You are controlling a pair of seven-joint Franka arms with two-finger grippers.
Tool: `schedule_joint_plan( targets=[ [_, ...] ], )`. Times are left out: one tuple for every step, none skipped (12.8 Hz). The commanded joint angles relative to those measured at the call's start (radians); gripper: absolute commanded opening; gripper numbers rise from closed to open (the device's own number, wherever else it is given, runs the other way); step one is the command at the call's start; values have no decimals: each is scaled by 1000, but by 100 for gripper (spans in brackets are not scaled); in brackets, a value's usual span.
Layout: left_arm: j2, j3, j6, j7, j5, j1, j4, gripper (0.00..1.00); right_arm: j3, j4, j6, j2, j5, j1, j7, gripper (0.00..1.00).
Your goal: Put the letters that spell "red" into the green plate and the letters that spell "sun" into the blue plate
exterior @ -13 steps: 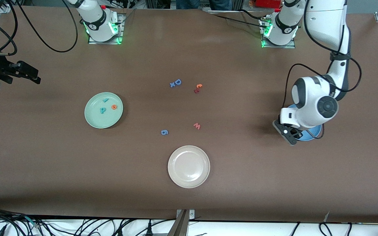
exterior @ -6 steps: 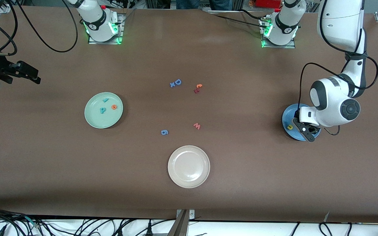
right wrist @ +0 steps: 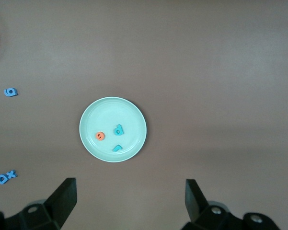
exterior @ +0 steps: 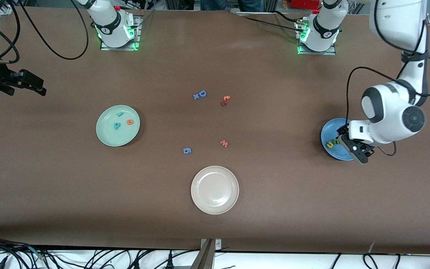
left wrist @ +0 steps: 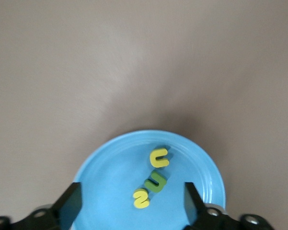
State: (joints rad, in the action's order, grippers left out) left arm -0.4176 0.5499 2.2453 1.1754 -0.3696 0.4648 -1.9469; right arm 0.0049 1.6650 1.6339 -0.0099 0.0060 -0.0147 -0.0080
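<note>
You can see the yellow "s" (left wrist: 141, 198), green arch (left wrist: 156, 181) and yellow arch (left wrist: 159, 157) foam letters lying in the round blue plate (left wrist: 110, 167) at the left arm's end of the bench. The left pincer (left wrist: 132, 203) hovers over it, wide and empty. The teal "d" (right wrist: 119, 130), orange "e" (right wrist: 100, 136) and teal "r" (right wrist: 117, 148) lie in the mint-green plate (right wrist: 129, 112), under the right pincer (right wrist: 130, 199), wide, waiting. Both words look placed; nothing seems left.

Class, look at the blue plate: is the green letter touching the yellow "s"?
Not touching. In the left wrist view the green letter lies close to the yellow "s" on the blue plate, with a small gap between them.
</note>
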Motion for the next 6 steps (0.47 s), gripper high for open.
schedule_joint_plan(
  targets=[
    [193,-31,-110,-55,-9,-75,-14,100,7,-18,-11,5,6,-8,10,100],
    [239,-89,-140,-165,33,-121,-12,100,7,-18,-11,5,6,-8,10,100],
    [287,-150,-170,-294,114,-162,-4,100,7,-18,-11,5,6,-8,10,100],
    [327,-212,-200,-413,185,-194,2,100,7,-18,-8,5,6,-8,10,100],
    [364,-273,-234,-536,219,-216,2,100,7,-18,-6,5,6,-8,10,100],
    [385,-321,-259,-672,239,-230,3,100,7,-19,-5,5,6,-8,11,100]
  ],
)
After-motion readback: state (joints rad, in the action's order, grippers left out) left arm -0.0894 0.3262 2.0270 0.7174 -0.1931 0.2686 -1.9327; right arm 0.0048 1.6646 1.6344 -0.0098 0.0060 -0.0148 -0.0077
